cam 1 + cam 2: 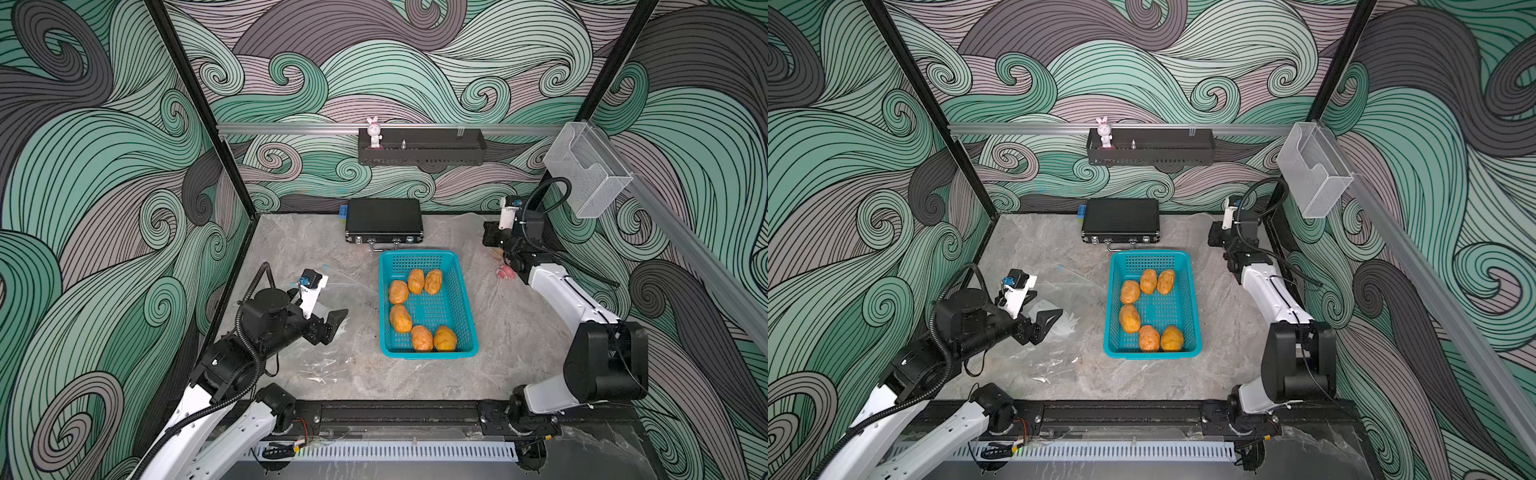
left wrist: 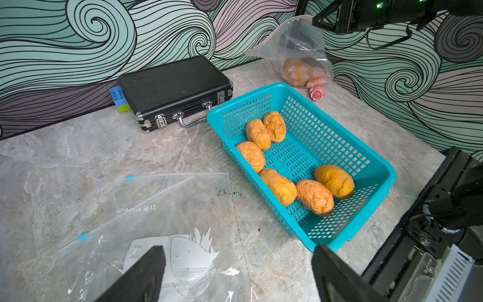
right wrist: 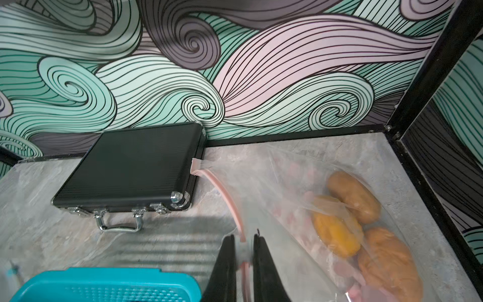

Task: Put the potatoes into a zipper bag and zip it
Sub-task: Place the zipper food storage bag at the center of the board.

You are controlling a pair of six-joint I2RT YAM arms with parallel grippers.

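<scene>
Evidently at the sealing step for a first load: right pincer (image 3: 243, 238) narrow, fingers astride the pink zip track (image 3: 230, 198) of a zipper bag (image 3: 287, 177), whether truly clamped on it or only loose around it hard to tell from the blurred wrist view. Three potatoes (image 3: 337, 230) inside that bag, just beyond the pincer's tips and off to one side; pale slider (image 3: 196, 166) at the end of the track far from the pincer, just beside the black case (image 3: 130, 167). Six more potatoes in the teal basket (image 1: 428, 354), between the two pincers and well apart from either. Left pincer (image 2: 237, 247) wide, holding nothing, poised over empty clear bags (image 2: 170, 209) with blue sliders (image 2: 130, 178), flat beneath its tips. Next, probably: checking the seal along the whole track, letting go without dragging the bag, then opening a fresh bag's mouth under the left pincer; limp film, likely to need one side pinned and the other lifted. Grey marbled tabletop (image 1: 519, 332), with a small pink toy (image 2: 317, 92) beside the filled bag near the right pincer. Swirling green-and-mauve walls all round, a black shelf (image 1: 422, 156) with a rabbit figure (image 1: 374, 132) high beyond both pincers.
</scene>
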